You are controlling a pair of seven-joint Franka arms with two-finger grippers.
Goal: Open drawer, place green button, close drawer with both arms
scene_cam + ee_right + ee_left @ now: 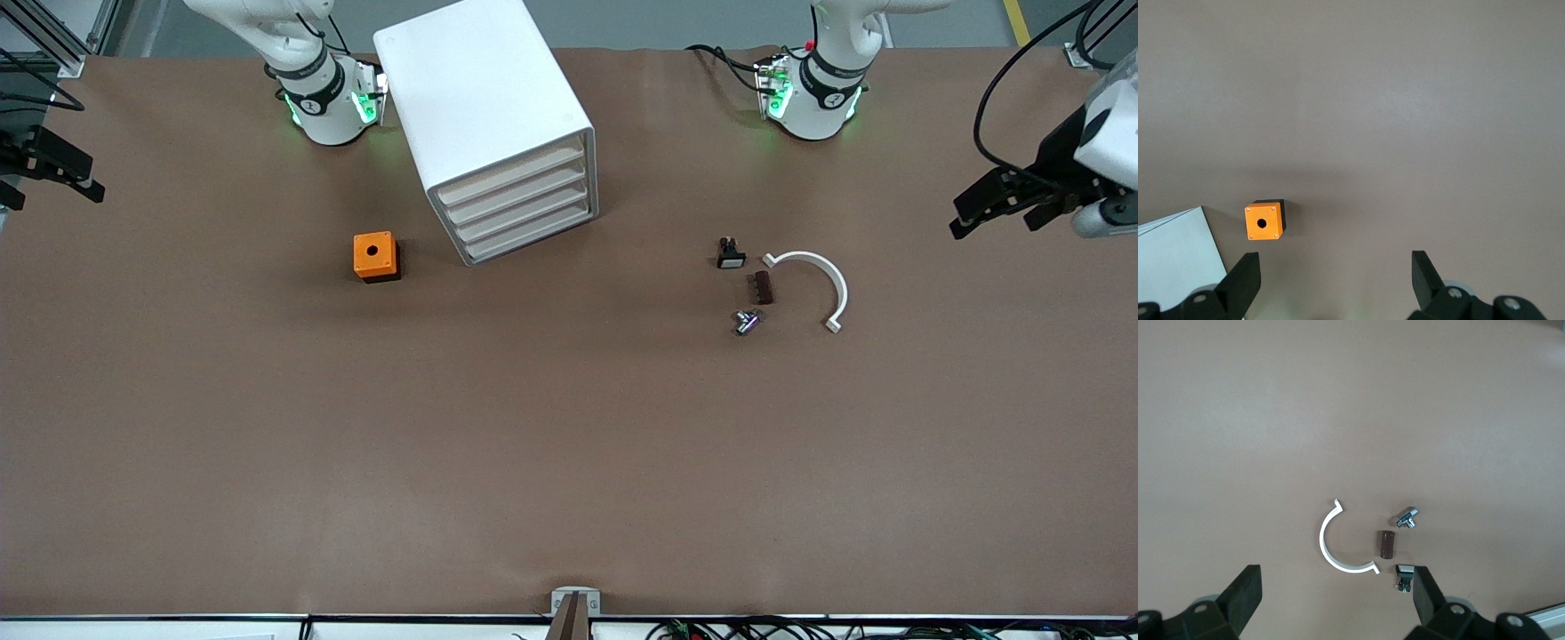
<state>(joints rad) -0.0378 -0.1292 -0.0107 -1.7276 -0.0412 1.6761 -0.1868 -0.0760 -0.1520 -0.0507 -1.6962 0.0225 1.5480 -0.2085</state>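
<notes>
Overhead, both grippers hang released at the table's ends, the left gripper and right gripper holding nothing, while the drawer sits shut in the white cabinet and the button lies toward the left arm's end, near a white half-ring.

Orange box (white cabinet)

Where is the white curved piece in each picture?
Front view: white curved piece lies toward the left arm's end of the table, beside the small brown block.
Left wrist view: near the middle, beside the same block, the shared landmark.
Right wrist view: not in it.
</notes>
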